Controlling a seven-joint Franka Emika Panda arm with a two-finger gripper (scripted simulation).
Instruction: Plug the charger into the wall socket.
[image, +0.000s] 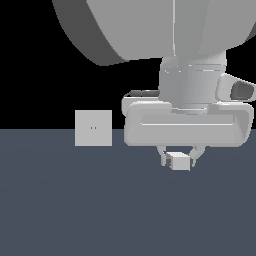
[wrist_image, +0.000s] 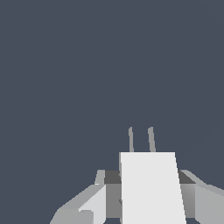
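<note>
The charger (image: 179, 161) is held in the pincer (image: 179, 161), whose fingers are closed against its two sides; the block is carried just above the table (image: 100, 210). In the wrist view the charger (wrist_image: 151, 188) is seen from above, with two thin prongs (wrist_image: 141, 139) projecting from its far face. The wall socket (image: 93, 128) stands upright on the table, well apart from the charger, toward the exterior view's left. Its two small holes (image: 93, 128) are seen at the centre of the panel. The socket is not seen in the wrist view.

Risks judged from here:
- The holes are small and the prongs thin, so a slight offset in height or to the side is likely to drive the prongs against the flat panel.
- Any tilt of the block in the grip would skew the prongs and jam them at entry.
- Under pushing force, the smooth block may slip back between the fingers.
- Which way the prongs point relative to the socket cannot be told; a turn may be needed.
</note>
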